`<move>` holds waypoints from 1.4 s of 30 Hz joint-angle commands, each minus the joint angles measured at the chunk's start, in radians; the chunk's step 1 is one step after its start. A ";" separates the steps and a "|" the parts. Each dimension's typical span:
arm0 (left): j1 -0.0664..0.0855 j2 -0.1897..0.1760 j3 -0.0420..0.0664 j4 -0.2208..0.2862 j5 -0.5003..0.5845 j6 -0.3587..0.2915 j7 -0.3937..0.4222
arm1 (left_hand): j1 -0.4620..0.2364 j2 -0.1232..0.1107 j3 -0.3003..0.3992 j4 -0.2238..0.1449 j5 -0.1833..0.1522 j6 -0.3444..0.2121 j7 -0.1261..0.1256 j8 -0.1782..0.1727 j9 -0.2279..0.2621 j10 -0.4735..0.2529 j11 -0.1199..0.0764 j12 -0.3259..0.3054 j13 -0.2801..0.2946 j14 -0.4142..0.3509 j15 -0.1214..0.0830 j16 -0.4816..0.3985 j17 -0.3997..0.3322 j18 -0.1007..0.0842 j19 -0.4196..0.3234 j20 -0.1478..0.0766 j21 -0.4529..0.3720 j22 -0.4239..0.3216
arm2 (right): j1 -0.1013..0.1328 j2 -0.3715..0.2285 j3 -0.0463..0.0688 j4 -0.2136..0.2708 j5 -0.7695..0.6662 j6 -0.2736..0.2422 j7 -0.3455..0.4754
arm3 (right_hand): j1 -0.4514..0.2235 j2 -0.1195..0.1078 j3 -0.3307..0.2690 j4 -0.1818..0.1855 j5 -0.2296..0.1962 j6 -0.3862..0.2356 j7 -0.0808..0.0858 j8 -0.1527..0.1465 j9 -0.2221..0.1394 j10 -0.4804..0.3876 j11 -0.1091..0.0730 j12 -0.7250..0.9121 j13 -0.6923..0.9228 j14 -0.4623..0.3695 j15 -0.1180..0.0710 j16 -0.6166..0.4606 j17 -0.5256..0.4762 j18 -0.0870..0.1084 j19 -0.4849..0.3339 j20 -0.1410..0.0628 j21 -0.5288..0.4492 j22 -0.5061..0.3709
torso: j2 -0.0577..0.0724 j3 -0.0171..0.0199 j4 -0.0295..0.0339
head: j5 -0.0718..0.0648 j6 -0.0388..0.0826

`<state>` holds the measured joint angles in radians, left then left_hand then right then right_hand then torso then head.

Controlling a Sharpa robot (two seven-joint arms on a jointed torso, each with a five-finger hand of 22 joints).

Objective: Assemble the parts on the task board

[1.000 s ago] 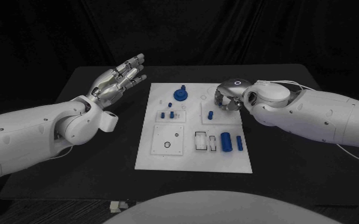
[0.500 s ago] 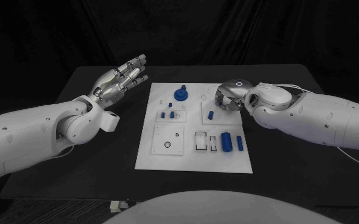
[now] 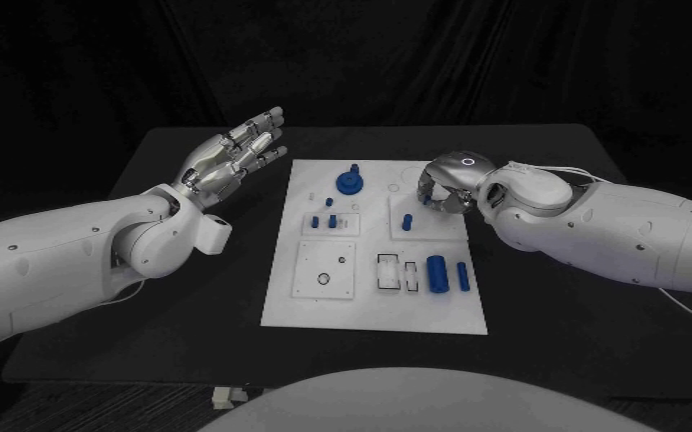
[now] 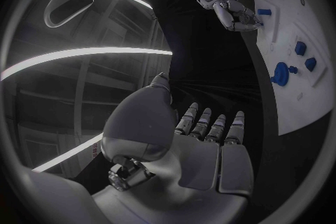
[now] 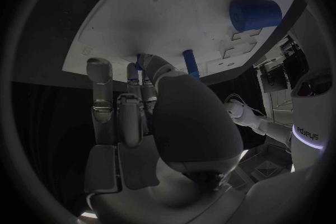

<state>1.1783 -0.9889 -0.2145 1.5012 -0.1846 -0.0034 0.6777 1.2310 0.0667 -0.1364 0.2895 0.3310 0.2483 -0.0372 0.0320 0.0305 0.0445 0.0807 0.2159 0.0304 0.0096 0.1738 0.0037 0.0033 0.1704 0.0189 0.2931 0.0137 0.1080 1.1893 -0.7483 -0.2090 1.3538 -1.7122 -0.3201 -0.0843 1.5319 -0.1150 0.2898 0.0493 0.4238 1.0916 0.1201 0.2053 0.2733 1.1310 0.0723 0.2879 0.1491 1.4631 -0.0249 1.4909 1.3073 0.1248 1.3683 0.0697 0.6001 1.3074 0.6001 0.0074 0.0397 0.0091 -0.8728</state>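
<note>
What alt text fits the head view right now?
A white task board with small blue parts lies mid-table; the right hand hovers over its far right corner, fingers curled down. The left hand is raised open beside the board.

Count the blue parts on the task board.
7 visible: a round knobbed part at the far middle, three small pegs left of centre, one peg by the right hand, two cylinders near right. The hand may hide others.

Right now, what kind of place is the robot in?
Probably a robot test lab. A black table with dark curtains behind it holds a white task board of small blue parts, and long ceiling lights hang overhead.
</note>
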 commanded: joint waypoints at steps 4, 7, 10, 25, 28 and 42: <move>-0.002 0.001 0.001 0.000 0.000 0.015 0.177 | 0.005 0.009 -0.006 0.000 0.005 0.004 0.011 -0.002 0.000 0.001 0.007 0.007 0.001 0.002 0.010 0.003 0.001 -0.010 0.006 0.003 0.005 0.001 | 0.023 -0.019 0.002 0.021 -0.007 -0.071 -0.018 | 0.001 0.008 -0.002 -0.005 -0.008 0.001 0.003 0.004 0.001 0.024 -0.015 0.002 0.020 0.045 0.008 0.003 0.038 0.020 -0.006 0.001 -0.002 0.073 | 0.000 0.0000 0.0000 | 0.003 0.000; -0.002 0.002 0.001 -0.001 0.000 0.016 0.176 | 0.009 0.013 -0.009 -0.001 0.008 0.004 0.015 -0.002 0.000 0.001 0.010 0.008 0.002 0.002 0.011 0.003 0.001 -0.012 0.007 0.003 0.005 0.002 | 0.035 -0.028 0.002 0.032 -0.007 -0.077 -0.022 | 0.001 0.008 -0.002 -0.005 -0.008 0.001 0.003 0.004 0.001 0.024 -0.015 0.002 0.020 0.045 0.008 0.003 0.038 0.020 -0.006 0.001 -0.002 0.073 | 0.000 -0.0001 -0.0002 | 0.003 0.000; -0.002 0.004 0.001 -0.003 0.000 0.017 0.174 | 0.010 0.015 -0.010 -0.001 0.008 0.005 0.017 -0.002 0.000 0.001 0.011 0.008 0.002 0.001 0.011 0.003 0.001 -0.013 0.007 0.003 0.005 0.002 | 0.049 -0.038 0.002 0.044 -0.007 -0.085 -0.028 | 0.001 0.008 -0.002 -0.005 -0.010 0.001 0.003 0.003 0.002 0.024 -0.015 0.002 0.020 0.045 0.008 0.003 0.038 0.019 -0.007 0.001 -0.002 0.073 | 0.000 -0.0001 0.0000 | 0.002 0.000; -0.004 0.005 0.001 -0.009 0.000 0.015 0.170 | 0.016 0.022 -0.018 0.000 0.010 0.003 0.027 -0.003 0.000 -0.001 0.013 0.007 0.001 -0.002 0.004 0.001 0.000 -0.017 0.007 0.002 0.005 -0.001 | 0.095 -0.077 0.002 0.195 -0.009 -0.070 -0.058 | -0.001 0.005 -0.001 -0.009 -0.012 -0.024 0.008 -0.011 0.000 0.017 -0.010 -0.001 0.019 0.044 0.011 0.003 0.036 0.019 -0.013 0.004 -0.006 0.072 | 0.000 -0.0001 -0.0001 | 0.025 0.000; -0.004 0.000 0.001 -0.006 0.000 0.009 0.171 | 0.022 0.027 -0.030 0.000 0.010 -0.001 0.039 -0.003 0.000 -0.008 0.002 0.004 0.001 -0.006 -0.009 -0.001 -0.002 -0.020 0.007 0.001 0.004 -0.004 | 0.097 -0.074 0.002 0.253 -0.020 -0.028 -0.078 | -0.003 0.005 0.000 -0.009 -0.014 -0.034 0.010 -0.018 -0.002 0.015 -0.008 -0.002 0.018 0.043 0.013 0.002 0.034 0.019 -0.015 0.005 -0.007 0.072 | -0.001 -0.0003 -0.0001 | 0.029 0.000; -0.004 -0.012 0.001 0.005 0.000 -0.025 0.193 | 0.017 0.049 -0.060 0.004 0.014 -0.022 0.051 -0.005 -0.002 -0.015 0.010 0.018 0.002 -0.010 -0.056 -0.004 -0.003 -0.014 0.002 -0.014 0.001 -0.020 | 0.094 0.031 0.001 0.382 -0.084 0.105 -0.144 | -0.005 0.004 0.000 -0.009 -0.017 -0.038 0.011 -0.021 -0.003 0.015 -0.008 -0.002 0.018 0.042 0.014 0.001 0.031 0.021 -0.018 0.005 -0.016 0.069 | 0.000 -0.0005 0.0004 | 0.056 0.000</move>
<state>1.1755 -1.0023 -0.2146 1.5015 -0.1852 -0.0081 0.6781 1.2471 0.1061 -0.1902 0.2936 0.3409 0.2301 0.0125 0.0320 0.0290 0.0320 0.0860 0.2276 0.0312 0.0004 0.1247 0.0037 0.0008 0.1610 0.0205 0.2870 0.0137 0.0889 1.2851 -0.7319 -0.2082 1.7316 -1.7517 -0.2810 -0.1767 1.5332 -0.1151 0.2897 0.0438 0.4096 1.0608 0.1327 0.1877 0.2720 1.1309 0.0720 0.2832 0.1503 1.4650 -0.0158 1.4909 1.3073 0.1412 1.3586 0.0742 0.5885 1.3079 0.5997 0.0069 0.0397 0.0599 -0.8726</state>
